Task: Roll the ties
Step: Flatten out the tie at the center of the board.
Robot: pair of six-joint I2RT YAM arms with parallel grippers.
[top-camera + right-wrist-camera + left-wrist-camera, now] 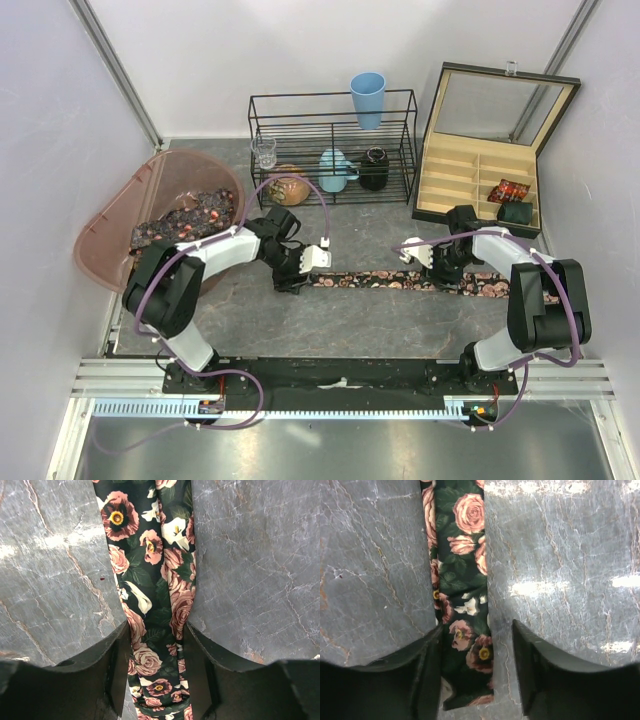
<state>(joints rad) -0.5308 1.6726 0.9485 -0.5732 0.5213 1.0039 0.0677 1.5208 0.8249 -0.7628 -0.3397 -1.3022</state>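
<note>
Evidently no roll yet: the left gripper (476, 640), half open, straddles the narrow end of the tie (375, 281); the right gripper (156, 635) straddles it farther along. Next, clamp and curl that end.

The left arm (215, 250) and right arm (545, 300) match: bulky black joint housings linked by smooth white tubular shells. A thin purple cable (300, 180) arcs off the left arm, and another (420, 242) runs along the right. More purple cable (262, 400) loops out from the left base (190, 372). Both bases are black and sit on 1 black plate (340, 375). A white block (322, 257) sits behind the left gripper (477, 630). Its 2 fingers (545, 675) are matte black and thick, with rounded edges and flat inner faces. The right gripper (156, 627) has the same black fingers (85, 680).
</note>
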